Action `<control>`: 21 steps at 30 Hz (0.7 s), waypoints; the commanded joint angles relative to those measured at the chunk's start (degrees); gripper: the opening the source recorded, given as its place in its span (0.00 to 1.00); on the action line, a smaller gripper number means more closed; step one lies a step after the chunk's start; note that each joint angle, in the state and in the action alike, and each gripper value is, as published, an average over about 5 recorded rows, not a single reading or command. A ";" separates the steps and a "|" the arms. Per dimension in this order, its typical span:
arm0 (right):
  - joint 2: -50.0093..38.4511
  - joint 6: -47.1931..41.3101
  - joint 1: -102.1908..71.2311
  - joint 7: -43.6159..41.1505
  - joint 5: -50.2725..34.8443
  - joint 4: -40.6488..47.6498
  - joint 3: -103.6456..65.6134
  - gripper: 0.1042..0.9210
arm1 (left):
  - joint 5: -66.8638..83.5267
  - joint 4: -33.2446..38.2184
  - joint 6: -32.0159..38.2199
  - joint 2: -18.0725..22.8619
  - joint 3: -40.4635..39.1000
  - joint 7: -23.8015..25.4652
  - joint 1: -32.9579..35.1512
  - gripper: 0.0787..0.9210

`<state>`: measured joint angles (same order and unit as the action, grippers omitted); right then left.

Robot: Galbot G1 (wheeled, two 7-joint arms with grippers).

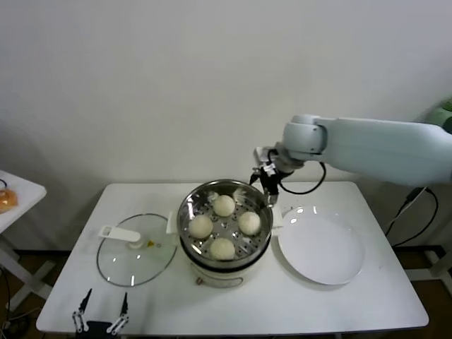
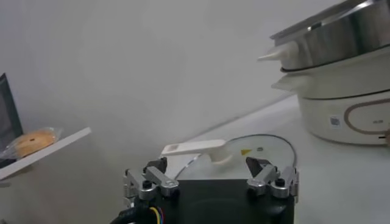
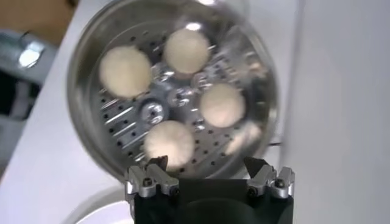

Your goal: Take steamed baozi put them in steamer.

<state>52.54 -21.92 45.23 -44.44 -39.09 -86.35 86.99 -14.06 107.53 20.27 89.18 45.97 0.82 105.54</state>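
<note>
The white tabletop carries the steamer, its glass lid and an empty plate. All four steamed baozi sit apart on the perforated floor. The right end effector hangs above the far rim, fingers apart, empty; it should retreat upward, clear of the rim. The left end effector idles open near the front edge. The steamer's base is cut off in the wrist views.
</note>
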 commanded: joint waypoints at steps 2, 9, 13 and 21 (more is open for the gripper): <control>-24.58 -1.83 -22.95 22.82 -1.38 -13.37 -30.38 0.88 | -0.78 -0.17 0.08 0.02 -0.60 0.03 0.02 0.88; -31.80 2.78 -55.03 37.55 0.50 -19.30 -59.54 0.88 | -1.24 -0.21 0.29 0.16 -1.68 0.03 -0.28 0.88; -31.56 5.54 -77.31 43.47 0.88 -24.14 -80.13 0.88 | -1.26 -0.13 0.30 0.02 -2.11 0.08 -0.41 0.88; -19.23 12.98 -117.98 45.65 6.06 -31.92 -115.42 0.88 | -1.22 0.53 0.04 -0.10 -2.39 0.24 -0.31 0.88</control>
<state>28.23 -17.51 -12.77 -10.34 -37.71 -106.87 24.72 -15.24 107.82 20.55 89.15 43.87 0.98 105.17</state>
